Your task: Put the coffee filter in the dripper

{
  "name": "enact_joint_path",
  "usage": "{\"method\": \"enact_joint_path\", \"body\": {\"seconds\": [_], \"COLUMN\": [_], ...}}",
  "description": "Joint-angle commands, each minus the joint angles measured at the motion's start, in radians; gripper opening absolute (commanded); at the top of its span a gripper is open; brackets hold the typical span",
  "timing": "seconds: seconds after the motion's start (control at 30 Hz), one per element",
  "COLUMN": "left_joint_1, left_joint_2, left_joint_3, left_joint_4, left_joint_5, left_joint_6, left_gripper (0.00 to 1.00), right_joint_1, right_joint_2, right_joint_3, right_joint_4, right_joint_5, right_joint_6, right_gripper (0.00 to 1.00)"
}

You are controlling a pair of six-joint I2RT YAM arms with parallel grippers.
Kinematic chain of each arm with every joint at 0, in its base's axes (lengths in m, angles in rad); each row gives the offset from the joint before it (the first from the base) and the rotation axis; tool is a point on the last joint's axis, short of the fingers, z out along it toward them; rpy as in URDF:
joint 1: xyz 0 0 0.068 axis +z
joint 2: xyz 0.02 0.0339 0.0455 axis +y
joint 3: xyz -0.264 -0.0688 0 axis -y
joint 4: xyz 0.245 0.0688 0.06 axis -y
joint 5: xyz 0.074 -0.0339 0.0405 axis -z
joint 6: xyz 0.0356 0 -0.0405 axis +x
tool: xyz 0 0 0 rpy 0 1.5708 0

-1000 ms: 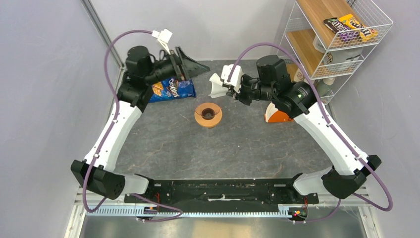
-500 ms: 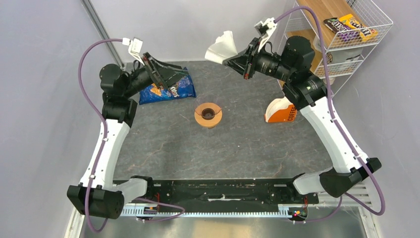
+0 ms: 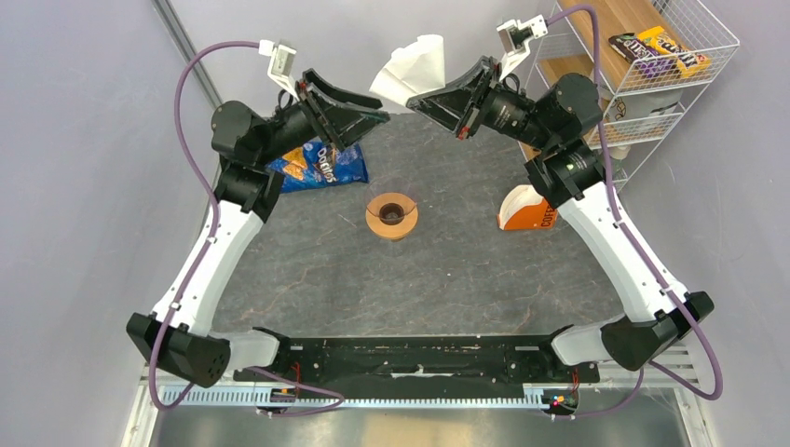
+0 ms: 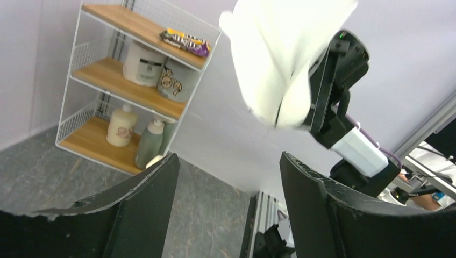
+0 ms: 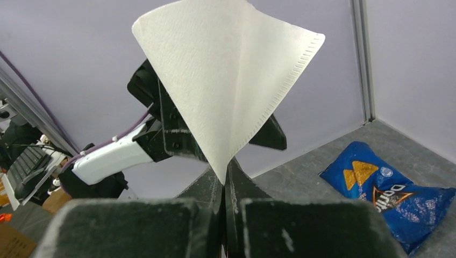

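Pinches the coffee filter [image 3: 407, 70] by its tip in closed right fingers [image 3: 452, 93], aloft, cone axis pointing toward the left arm. Hangs well behind and above the dripper [image 3: 391, 215] on the surface [image 3: 447, 270]. Shows left fingers [image 3: 345, 98] spread wide, empty, nearby.

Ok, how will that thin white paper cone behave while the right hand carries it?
Probably very light: the thin white paper coffee filter stands up from a pinch at its tip alone in the right hand. Likely floppy, since its walls bow and fold in the left wrist view. Its thin crimped edge probably tears easily.
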Motion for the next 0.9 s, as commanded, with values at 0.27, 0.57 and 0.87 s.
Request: {"method": "enact_joint_path", "body": {"seconds": [0.27, 0.57, 0.87], "left_joint_1": [-0.059, 0.117, -0.032], "left_joint_2": [0.019, 0.007, -0.037], "left_joint_3": [0.108, 0.146, 0.067], "left_joint_4": [0.101, 0.106, 0.004], "left_joint_5": [0.042, 0.322, 0.32], "left_joint_6": [-0.003, -0.023, 0.073], "left_gripper": [0.58, 0.77, 0.74], "right_joint_1": [0.006, 0.007, 0.052], "right_joint_2": [-0.095, -0.228, -0.255], "right_joint_3": [-0.108, -0.232, -0.26], "right_joint_4": [0.062, -0.04, -0.129], "right_joint_5": [-0.102, -0.257, -0.294], "right_joint_6": [-0.134, -0.519, -0.784], "right_gripper": [0.0, 0.0, 0.0]}}
